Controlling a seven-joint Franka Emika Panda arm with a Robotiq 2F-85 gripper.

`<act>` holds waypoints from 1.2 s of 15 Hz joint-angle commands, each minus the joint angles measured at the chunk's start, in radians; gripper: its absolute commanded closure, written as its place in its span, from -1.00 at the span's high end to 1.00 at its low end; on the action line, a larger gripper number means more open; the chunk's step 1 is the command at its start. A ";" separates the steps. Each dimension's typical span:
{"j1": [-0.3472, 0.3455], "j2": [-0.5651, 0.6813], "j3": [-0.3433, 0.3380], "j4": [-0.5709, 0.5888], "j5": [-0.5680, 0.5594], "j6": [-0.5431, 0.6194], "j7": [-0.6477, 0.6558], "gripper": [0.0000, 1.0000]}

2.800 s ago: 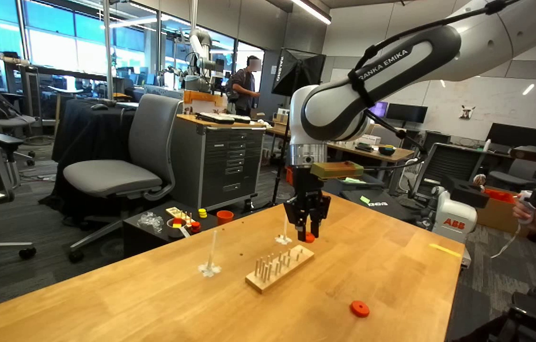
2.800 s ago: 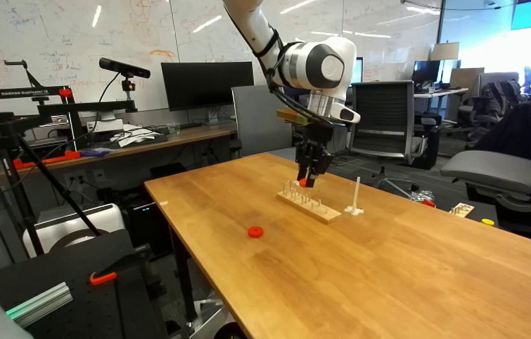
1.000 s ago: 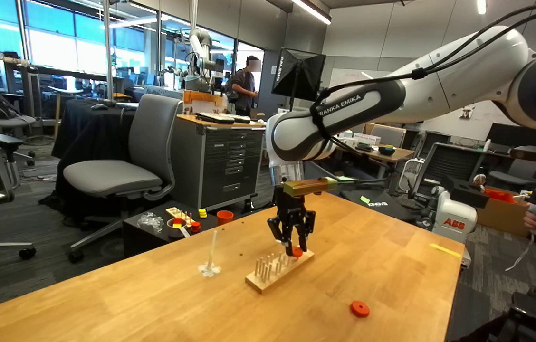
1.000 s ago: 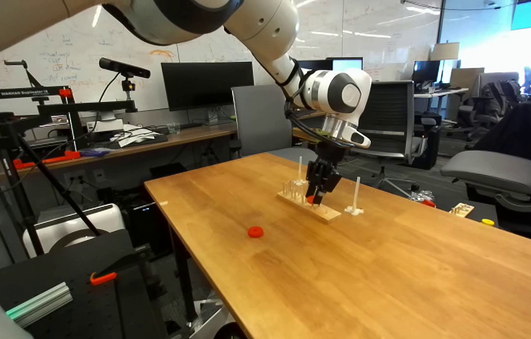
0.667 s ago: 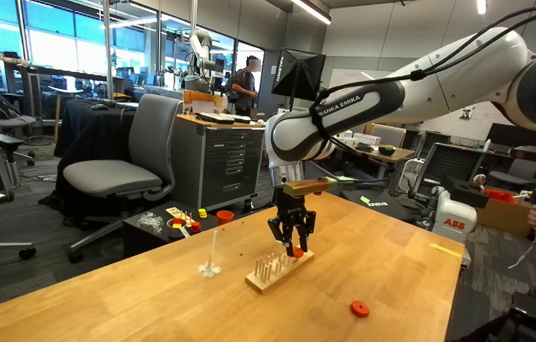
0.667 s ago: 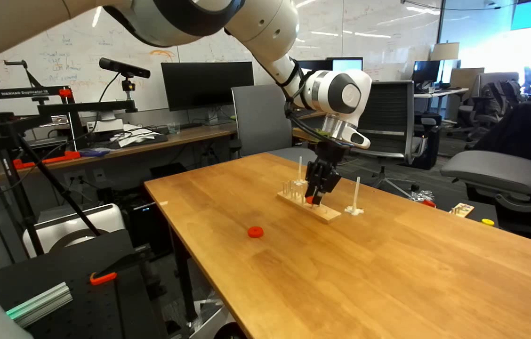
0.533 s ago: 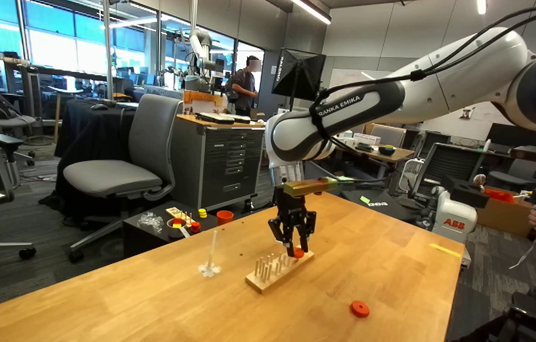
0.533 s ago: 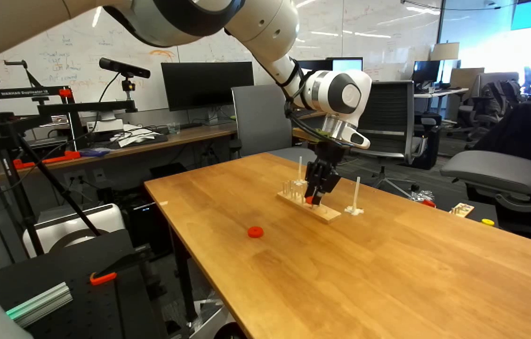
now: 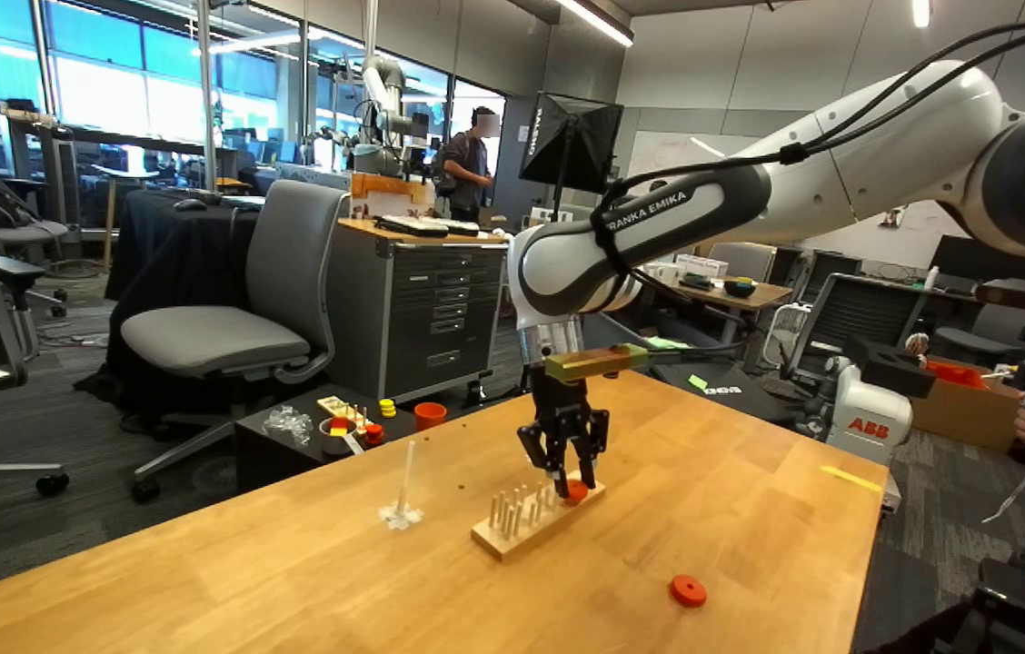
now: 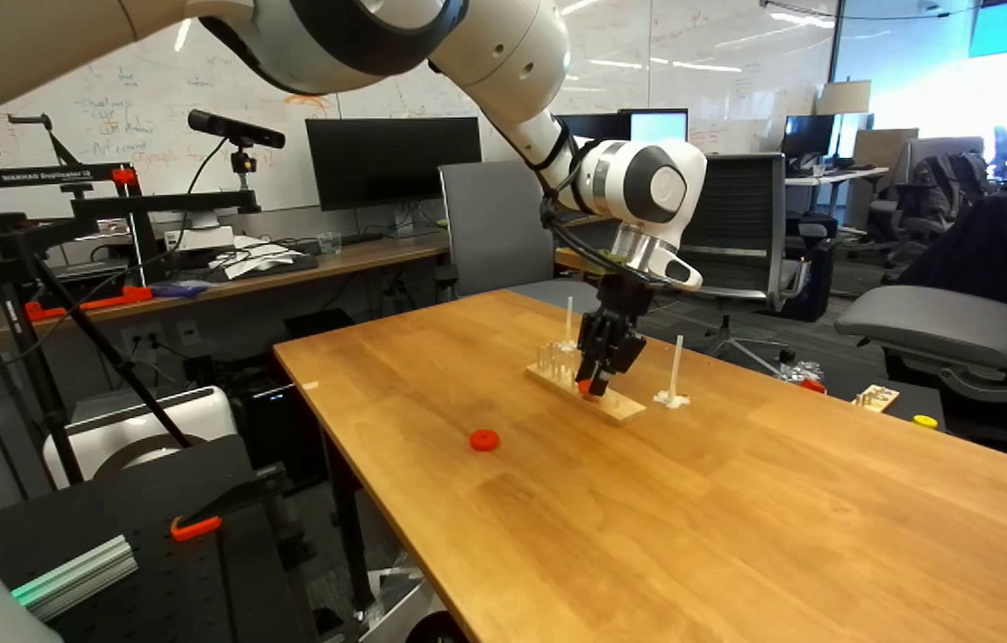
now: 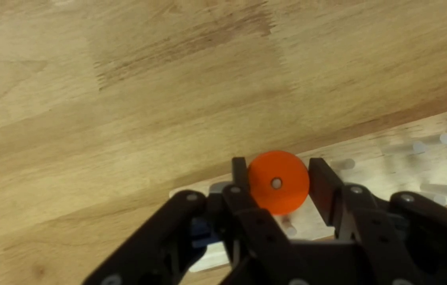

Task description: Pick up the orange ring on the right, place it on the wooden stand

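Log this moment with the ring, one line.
hand: closed on orange ring | ring: over wooden stand, peg seemingly in hole | second ring: on table

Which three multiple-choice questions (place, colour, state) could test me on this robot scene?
1. What is beneath the black two-fingered claw?
A. Padded grey chair
B. Oblong pale-wood pegged stand
C. Black monitor

2. What colour is the loose round ring on the wooden table?
A. Orange-red
B. Blue
C. Green

3. How is the claw?
A. Wide open, empty
B. Out of view
C. Closed on a second flat orange ring

1B: the wrist view shows the stand under the claw.
2A: both exterior views show it.
3C: the wrist view shows fingers meeting opposite sides of that ring.
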 commanded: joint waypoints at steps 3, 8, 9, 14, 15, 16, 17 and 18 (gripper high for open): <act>-0.002 0.044 -0.011 0.073 0.016 -0.064 -0.002 0.37; -0.006 -0.038 -0.007 -0.032 -0.005 0.025 -0.005 0.88; -0.006 -0.060 -0.007 -0.059 -0.007 0.052 -0.010 0.98; 0.006 -0.208 -0.024 -0.248 -0.018 0.233 -0.022 1.00; 0.009 -0.239 -0.026 -0.292 -0.022 0.271 -0.019 0.99; 0.011 -0.275 -0.028 -0.338 -0.025 0.305 -0.020 1.00; 0.012 -0.305 -0.029 -0.378 -0.026 0.335 -0.020 0.98; 0.019 -0.338 -0.034 -0.419 -0.035 0.362 -0.018 1.00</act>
